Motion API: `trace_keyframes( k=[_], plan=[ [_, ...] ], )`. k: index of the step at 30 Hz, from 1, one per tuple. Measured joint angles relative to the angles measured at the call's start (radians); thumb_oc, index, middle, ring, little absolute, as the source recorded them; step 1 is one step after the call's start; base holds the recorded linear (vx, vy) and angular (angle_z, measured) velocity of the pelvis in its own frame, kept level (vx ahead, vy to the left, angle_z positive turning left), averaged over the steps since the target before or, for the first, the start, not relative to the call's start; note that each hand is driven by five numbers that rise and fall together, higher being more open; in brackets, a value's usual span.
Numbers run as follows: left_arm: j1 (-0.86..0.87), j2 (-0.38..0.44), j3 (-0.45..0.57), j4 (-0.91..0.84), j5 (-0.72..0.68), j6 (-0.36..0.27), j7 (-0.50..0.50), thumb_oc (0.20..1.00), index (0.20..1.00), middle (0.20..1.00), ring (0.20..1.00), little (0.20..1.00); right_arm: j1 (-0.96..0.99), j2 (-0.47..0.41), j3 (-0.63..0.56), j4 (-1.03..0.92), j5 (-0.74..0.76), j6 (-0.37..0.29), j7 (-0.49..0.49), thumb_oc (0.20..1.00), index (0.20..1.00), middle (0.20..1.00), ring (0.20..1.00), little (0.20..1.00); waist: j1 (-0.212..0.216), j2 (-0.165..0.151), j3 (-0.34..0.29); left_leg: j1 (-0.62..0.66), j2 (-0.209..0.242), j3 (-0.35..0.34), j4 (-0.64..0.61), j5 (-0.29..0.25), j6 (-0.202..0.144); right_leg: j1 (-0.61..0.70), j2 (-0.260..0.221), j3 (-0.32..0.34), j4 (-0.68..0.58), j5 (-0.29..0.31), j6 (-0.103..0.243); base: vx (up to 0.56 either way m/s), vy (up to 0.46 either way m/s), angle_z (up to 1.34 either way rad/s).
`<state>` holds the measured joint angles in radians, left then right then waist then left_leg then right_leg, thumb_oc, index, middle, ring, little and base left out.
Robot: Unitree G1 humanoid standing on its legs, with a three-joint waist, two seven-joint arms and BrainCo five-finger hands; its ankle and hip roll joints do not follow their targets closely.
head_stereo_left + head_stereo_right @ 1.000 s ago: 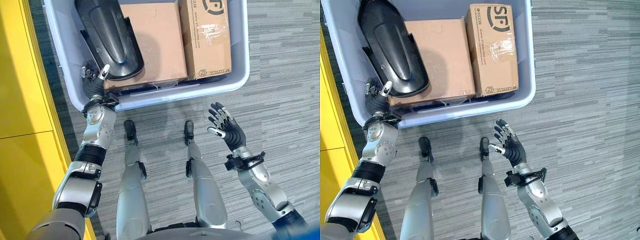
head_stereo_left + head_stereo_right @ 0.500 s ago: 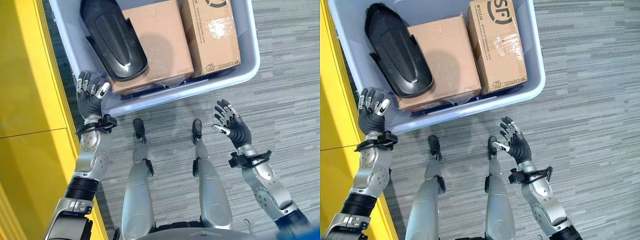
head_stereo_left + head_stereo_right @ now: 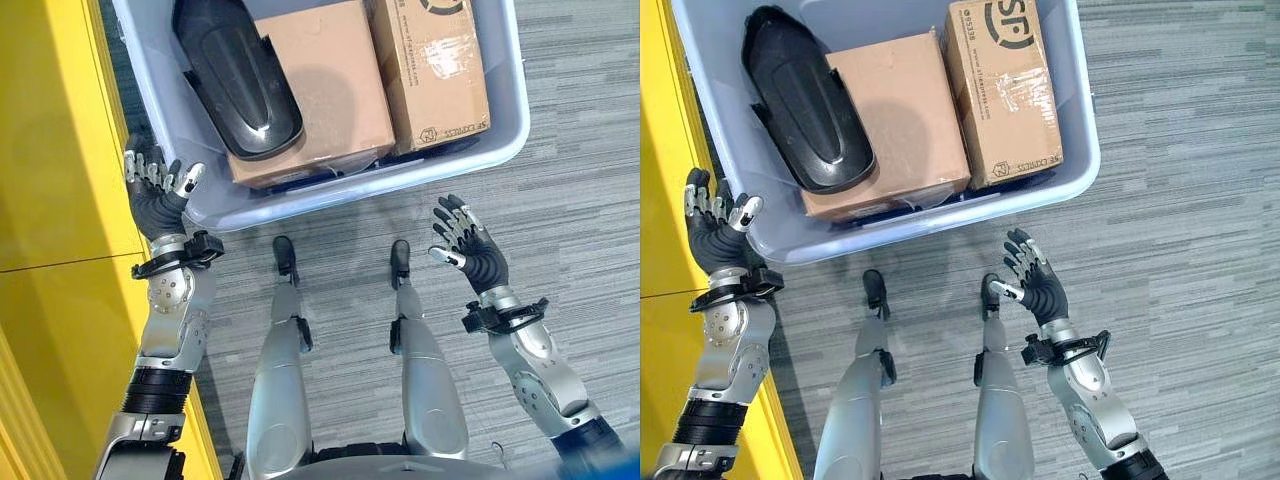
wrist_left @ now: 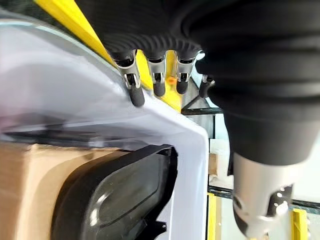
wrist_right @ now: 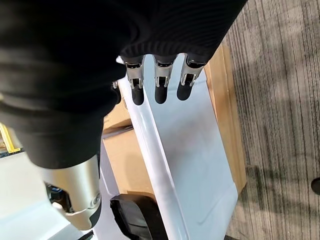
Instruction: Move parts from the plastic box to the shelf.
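Observation:
A pale plastic box (image 3: pixel 385 183) stands on the floor ahead of me. Inside lie a long black moulded part (image 3: pixel 236 76) at its left, a plain cardboard carton (image 3: pixel 322 92) in the middle and a taped carton (image 3: pixel 436 66) at the right. My left hand (image 3: pixel 153 193) is raised outside the box's near left corner, open with fingers spread, holding nothing. My right hand (image 3: pixel 472 252) hovers open over the carpet, in front of the box's near right corner. In the left wrist view its fingers (image 4: pixel 133 91) point over the box wall (image 4: pixel 100 102) towards the black part (image 4: pixel 115 195).
A yellow shelf unit (image 3: pixel 55 150) runs along my left side, close to the box and my left arm. Grey striped carpet (image 3: pixel 580 170) stretches to the right of the box and around my right hand.
My left hand has pulled back from the box's near edge by the black part, moved left to outside the corner and kept its fingers spread. The right hand has barely moved.

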<state>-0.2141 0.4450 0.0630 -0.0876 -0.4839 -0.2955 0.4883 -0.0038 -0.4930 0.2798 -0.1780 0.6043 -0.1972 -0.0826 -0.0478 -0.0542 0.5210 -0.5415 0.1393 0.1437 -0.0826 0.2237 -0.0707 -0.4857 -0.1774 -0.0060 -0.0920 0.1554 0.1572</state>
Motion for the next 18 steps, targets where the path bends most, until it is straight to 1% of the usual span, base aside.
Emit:
trace_keyframes(
  k=[4,6,8,10,11,13,14,16,18],
  plan=[
    [-0.004,0.021,0.016,-0.088,0.101,-0.002,0.030,1.000,1.000,1.000,1.000,1.000,0.000,0.000,0.000,0.000,0.000,-0.009,0.002,1.000,1.000,1.000,1.000,1.000,0.002,0.000,0.000,0.001,0.000,-0.001,0.000,0.000,0.000,0.002,0.000,-0.001,0.000,0.000,0.000,0.00,0.000,0.00],
    [-0.018,0.057,0.015,-0.096,0.163,-0.002,0.038,1.000,1.000,1.000,1.000,1.000,0.000,0.000,0.000,0.000,0.000,-0.009,0.003,1.000,1.000,1.000,1.000,1.000,-0.001,0.000,0.000,0.001,0.000,-0.002,0.001,0.000,0.000,0.004,0.000,-0.002,0.000,0.000,0.000,0.00,0.000,0.00],
    [-0.034,0.073,0.010,-0.094,0.196,0.001,0.044,1.000,1.000,1.000,1.000,1.000,0.000,0.000,0.000,0.000,0.000,-0.009,0.004,1.000,1.000,1.000,1.000,1.000,0.000,0.000,0.000,0.001,0.000,-0.003,0.002,0.000,0.000,0.005,0.000,-0.003,0.000,0.000,0.000,0.00,0.000,0.00],
    [-0.114,0.100,-0.024,-0.081,0.243,0.010,0.061,1.000,1.000,1.000,1.000,1.000,-0.001,-0.001,0.002,0.001,0.000,-0.010,0.010,1.000,1.000,1.000,1.000,1.000,-0.004,0.000,0.000,0.001,0.000,-0.004,0.004,0.000,0.000,0.007,0.001,-0.004,0.000,0.000,0.000,0.00,0.000,0.00],
    [-0.128,0.102,-0.030,-0.079,0.243,0.010,0.064,1.000,1.000,1.000,1.000,1.000,-0.002,-0.001,0.003,0.001,0.000,-0.011,0.011,1.000,1.000,1.000,1.000,1.000,-0.005,0.000,0.000,0.001,-0.001,-0.005,0.004,0.000,0.000,0.007,0.002,-0.005,0.000,0.001,0.000,0.00,0.000,0.00],
    [-0.241,0.136,-0.081,-0.014,0.268,0.016,0.074,1.000,1.000,1.000,1.000,1.000,-0.004,-0.001,0.008,0.002,0.000,-0.013,0.013,1.000,1.000,1.000,1.000,1.000,-0.011,0.000,0.000,0.001,-0.001,-0.005,0.008,0.000,0.000,0.009,0.003,-0.005,0.000,0.002,0.001,0.00,0.000,0.00],
    [-0.281,0.144,-0.098,0.010,0.273,0.024,0.076,1.000,1.000,1.000,1.000,1.000,-0.004,-0.001,0.011,0.001,0.000,-0.015,0.016,1.000,1.000,1.000,1.000,1.000,-0.024,-0.003,0.000,0.001,-0.001,-0.004,0.009,0.000,0.000,0.009,0.003,-0.005,0.000,0.002,0.001,0.00,0.000,0.00],
    [-0.362,0.149,-0.147,0.082,0.278,0.028,0.078,1.000,1.000,1.000,1.000,1.000,0.000,-0.001,0.015,0.003,0.000,-0.017,0.022,1.000,1.000,1.000,1.000,1.000,-0.034,-0.003,-0.001,0.001,-0.002,-0.006,0.013,-0.002,0.002,0.011,0.003,-0.004,0.000,0.003,0.001,0.00,0.000,0.00],
    [-0.409,0.144,-0.189,0.131,0.278,0.030,0.082,1.000,1.000,1.000,1.000,1.000,0.000,-0.001,0.019,0.002,0.000,-0.017,0.028,1.000,1.000,1.000,1.000,1.000,-0.058,-0.004,-0.001,0.001,-0.001,-0.006,0.013,-0.002,0.002,0.011,0.004,-0.004,0.000,0.004,0.000,0.00,0.000,0.00]
  ],
)
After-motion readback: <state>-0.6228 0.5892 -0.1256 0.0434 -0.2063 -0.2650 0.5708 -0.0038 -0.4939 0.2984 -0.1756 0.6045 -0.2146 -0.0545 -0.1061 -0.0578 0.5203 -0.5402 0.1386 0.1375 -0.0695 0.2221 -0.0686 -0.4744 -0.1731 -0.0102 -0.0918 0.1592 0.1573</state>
